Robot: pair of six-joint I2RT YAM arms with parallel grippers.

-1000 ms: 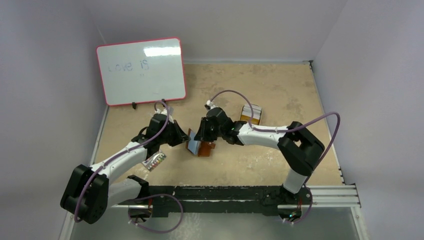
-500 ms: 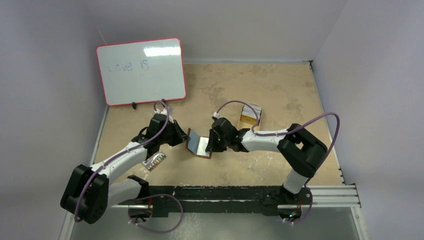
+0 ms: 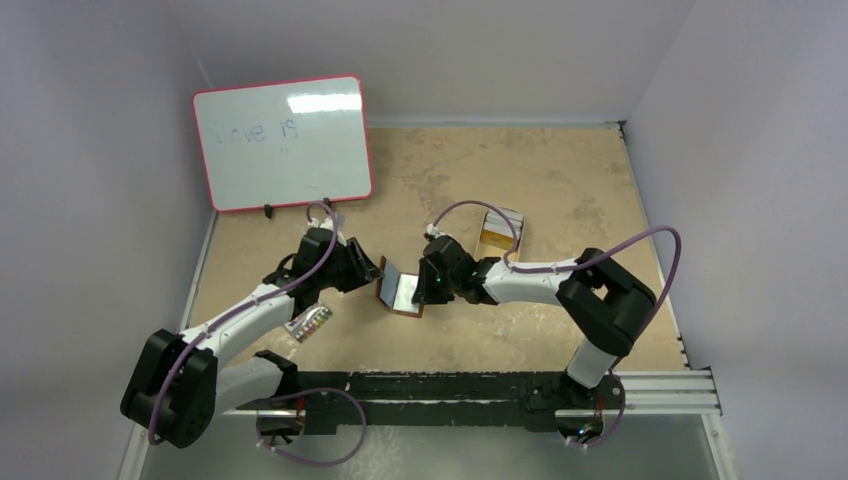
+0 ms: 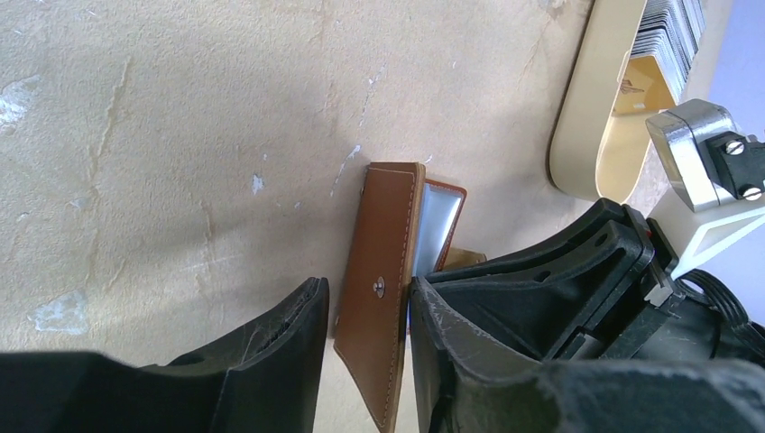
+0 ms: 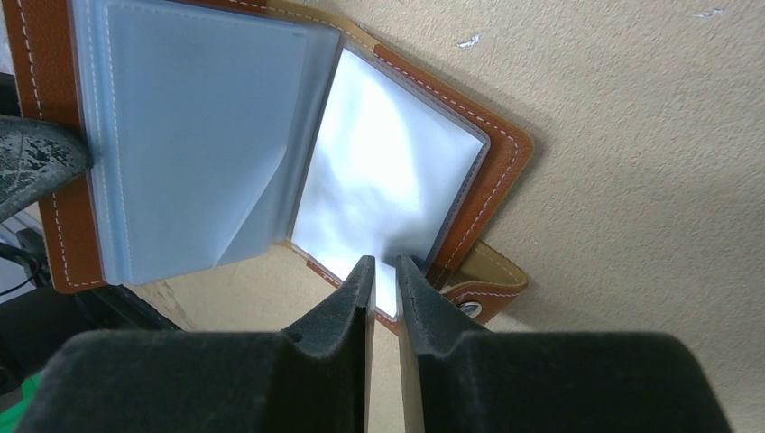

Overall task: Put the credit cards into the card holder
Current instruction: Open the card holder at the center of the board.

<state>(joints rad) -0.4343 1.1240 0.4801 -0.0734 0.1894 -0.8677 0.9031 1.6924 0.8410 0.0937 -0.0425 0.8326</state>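
- the card holder (image 3: 400, 292) lies open between our two grippers. its fold runs roughly along the fingers of the right gripper (image 5: 383, 271), just to their left, with a clear sleeve (image 5: 388, 171) straight ahead of the tips.
- the right jaws stand almost together on that sleeve. we cannot tell if they pinch it, and no card shows between them.
- the left gripper (image 4: 365, 302) has its jaws parted, straddling the raised brown cover without visibly clamping it.
- the credit cards (image 4: 672, 27) stand in a tan tin (image 4: 577, 135), ahead of the left gripper beyond the holder. we judge the right arm nearer.
- both arms reach low and inward.
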